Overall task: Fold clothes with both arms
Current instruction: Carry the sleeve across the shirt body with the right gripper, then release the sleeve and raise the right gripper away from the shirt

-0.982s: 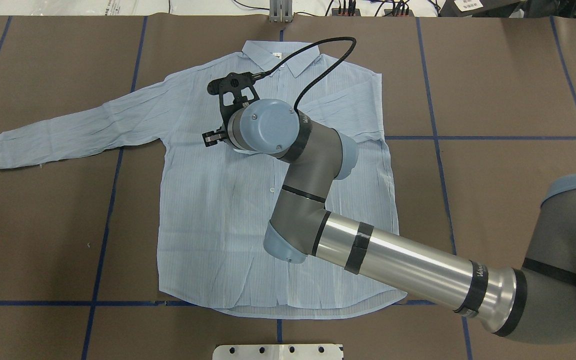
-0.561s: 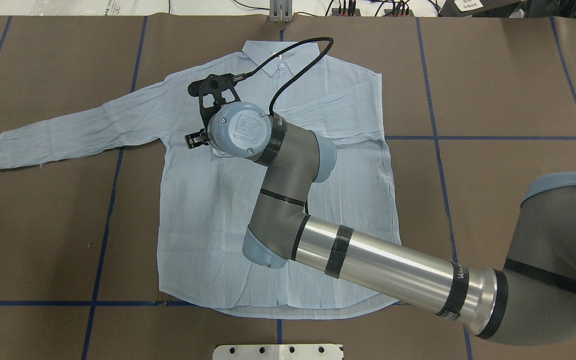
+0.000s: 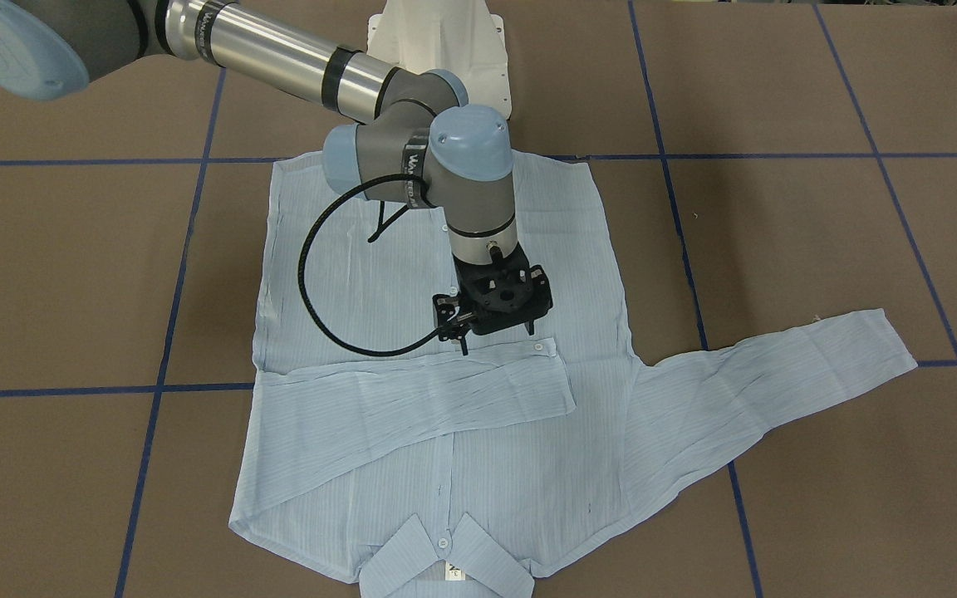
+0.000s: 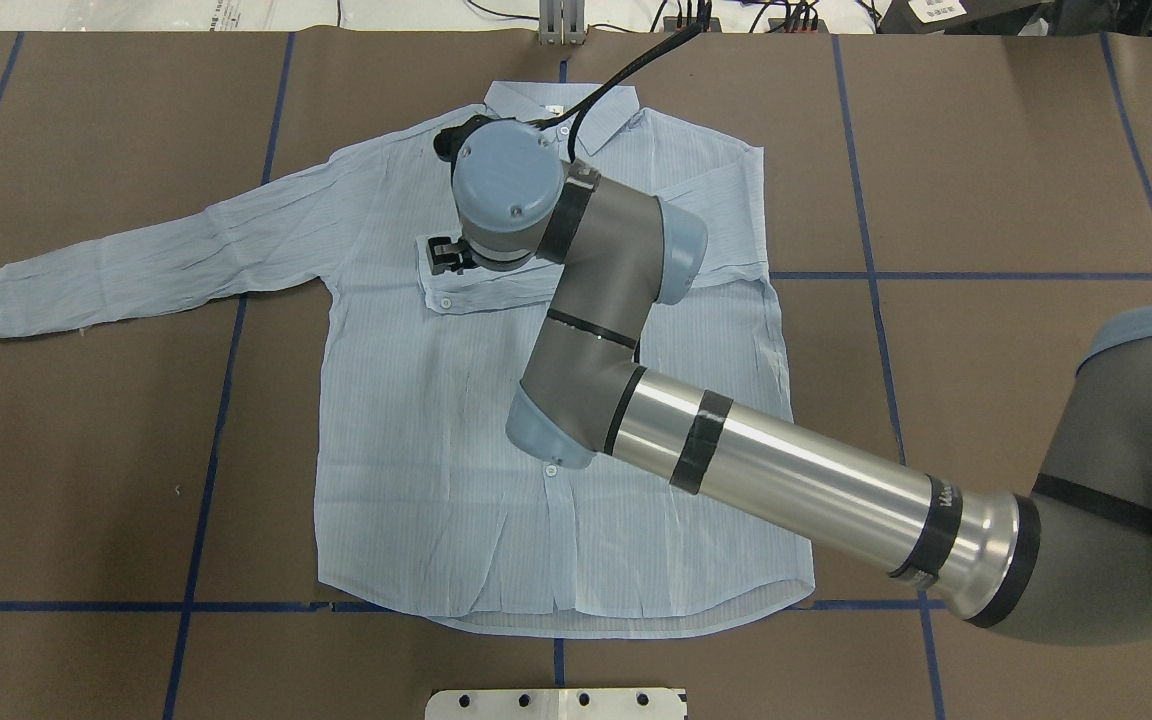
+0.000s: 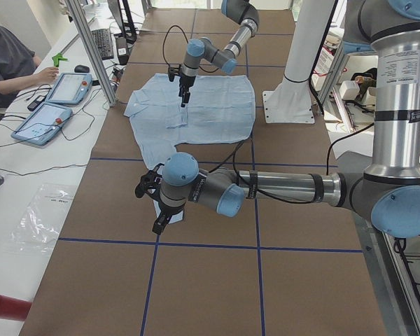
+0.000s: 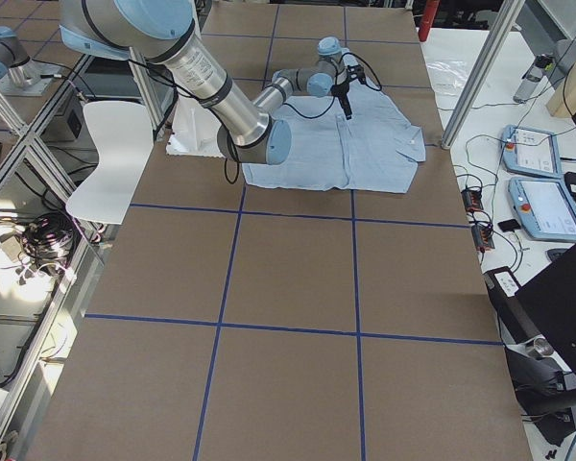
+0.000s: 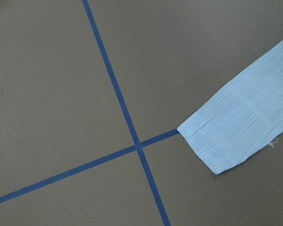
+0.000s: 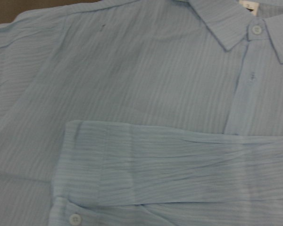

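The light blue striped shirt point(image 4: 416, 450) lies face up on the brown table, collar point(image 4: 596, 120) at the far side. Its right sleeve point(image 3: 412, 399) is folded across the chest, and the cuff point(image 4: 476, 292) lies flat. My right gripper point(image 3: 491, 320) hangs just above that cuff, apart from it and holding nothing. The right wrist view looks down on the folded sleeve point(image 8: 179, 169). The other sleeve point(image 4: 156, 260) stretches out to the left. My left gripper point(image 5: 154, 206) hovers over the table beside that sleeve's cuff point(image 7: 245, 127). It is open.
Blue tape lines point(image 4: 226, 380) divide the brown table cover into squares. The white pedestal base point(image 3: 437, 41) stands in front of the shirt's hem. A person point(image 5: 7, 63) sits at a side bench with tablets point(image 5: 45, 119).
The right arm carried the sleeve leftward over the chest, then swung back toward the collar. The cuff, held before, now lies flat on the shirt.
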`<state>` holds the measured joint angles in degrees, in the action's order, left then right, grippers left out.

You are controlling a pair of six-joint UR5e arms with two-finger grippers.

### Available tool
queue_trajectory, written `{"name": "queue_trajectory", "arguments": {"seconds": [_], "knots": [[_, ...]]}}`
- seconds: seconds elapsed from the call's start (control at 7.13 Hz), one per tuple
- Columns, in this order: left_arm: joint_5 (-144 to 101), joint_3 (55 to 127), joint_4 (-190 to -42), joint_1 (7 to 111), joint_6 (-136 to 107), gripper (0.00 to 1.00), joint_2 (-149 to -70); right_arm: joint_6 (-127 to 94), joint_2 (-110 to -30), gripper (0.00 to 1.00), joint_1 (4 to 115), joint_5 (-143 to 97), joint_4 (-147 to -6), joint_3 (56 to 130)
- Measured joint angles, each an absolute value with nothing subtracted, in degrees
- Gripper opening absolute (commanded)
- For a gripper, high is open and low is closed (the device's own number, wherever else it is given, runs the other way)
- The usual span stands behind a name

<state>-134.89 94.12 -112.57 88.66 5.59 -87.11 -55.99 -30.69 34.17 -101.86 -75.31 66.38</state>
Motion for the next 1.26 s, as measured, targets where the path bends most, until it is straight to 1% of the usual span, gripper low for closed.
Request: {"name": "queue_trajectory", "arguments": {"seconds": [0.14,0.42,0.7,0.98,1.26], "knots": [[-134.9,93.3,-113.7,88.3,5.5,1.0,-87.4,-55.6,-33.0,1.0,38.2,-107.4,-79.8,69.5],[-134.8,89.9,-118.9,87.0,-0.7,1.0,-88.1,-51.0,-41.5,1.0,45.6,-114.0,-84.1,78.7],[-134.5,83.0,-132.4,83.5,-14.0,1.0,-88.8,-40.2,-51.2,1.0,53.3,-119.0,-86.1,86.3],[-133.7,75.1,-142.7,80.8,-23.5,1.0,-90.8,-28.8,-61.0,1.0,60.7,-124.3,-85.9,90.8],[-130.8,72.2,-145.8,77.9,-28.9,1.0,-92.2,-25.0,-67.4,1.0,64.3,-127.0,-85.5,93.5]]}}
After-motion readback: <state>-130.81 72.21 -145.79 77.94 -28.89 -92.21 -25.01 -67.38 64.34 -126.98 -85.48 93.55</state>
